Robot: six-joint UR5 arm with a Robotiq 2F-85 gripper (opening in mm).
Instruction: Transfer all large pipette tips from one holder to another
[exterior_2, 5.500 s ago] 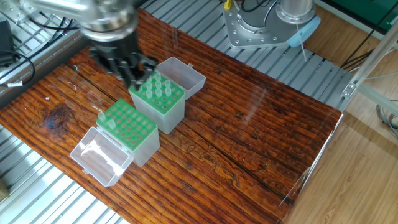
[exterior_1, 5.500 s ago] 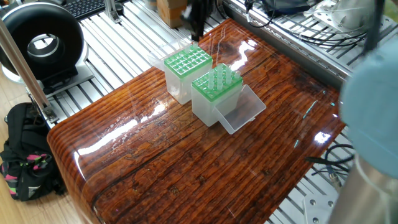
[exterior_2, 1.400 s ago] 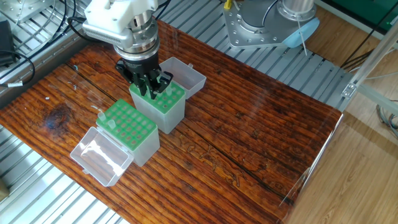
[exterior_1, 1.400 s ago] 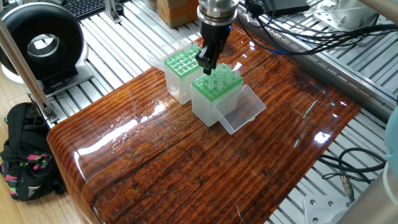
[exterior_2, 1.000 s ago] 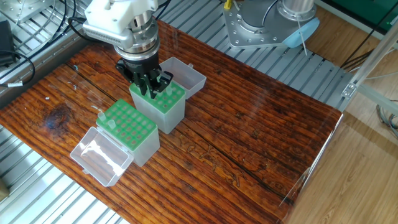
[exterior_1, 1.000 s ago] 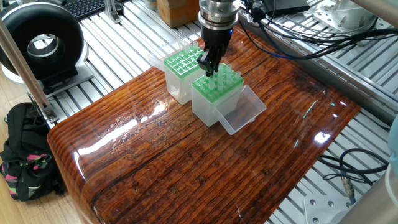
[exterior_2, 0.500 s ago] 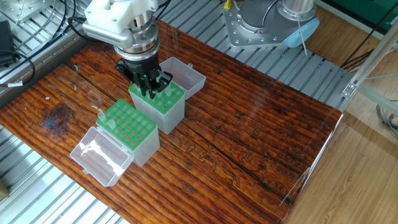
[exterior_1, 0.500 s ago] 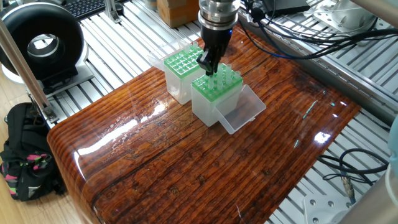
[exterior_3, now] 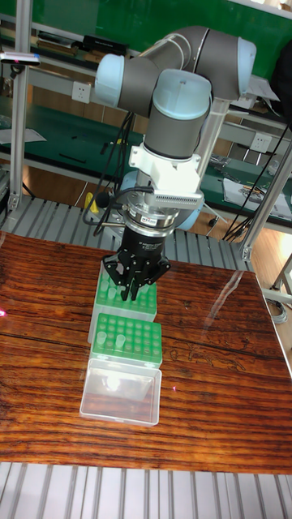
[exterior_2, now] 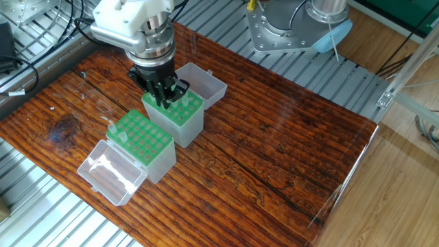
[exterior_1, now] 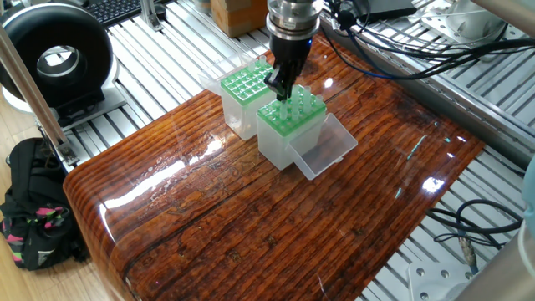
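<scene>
- The gripper [exterior_2: 167, 98] hangs straight down over the partly filled holder [exterior_2: 175, 113], its black fingers [exterior_1: 278, 84] dipped among the tips [exterior_1: 299, 104] at the rim nearest the other holder
- The jaws stand narrowed around one tip's top, but I cannot tell whether they actually pinch it
- The tips are slim, cloudy-white plastic cones standing upright in rows in a green perforated plate, only their round tops showing
- That holder is a frosted, translucent square box; its clear hinged lid [exterior_2: 202, 82] lies open and flat at about 1 o'clock from it in the other fixed view
- The second holder [exterior_2: 144, 142] touches or nearly touches the first, at 7 o'clock from it in that view; same frosted box, same green grid
- Its holes look mostly bare, with two whitish tips [exterior_2: 118, 134] standing at the left corner
- Its clear lid [exterior_2: 110, 171] lies open at 7 o'clock, shallow and tray-like, with rounded corners
- The table [exterior_2: 288, 137] is glossy, dark red-brown wood with a strong ridged grain and bright glare streaks; ribbed aluminium rails [exterior_1: 167, 50] run around it
- In the tall view the arm [exterior_3: 178, 122] is smooth grey and pale blue, with black cables looping at the wrist
</scene>
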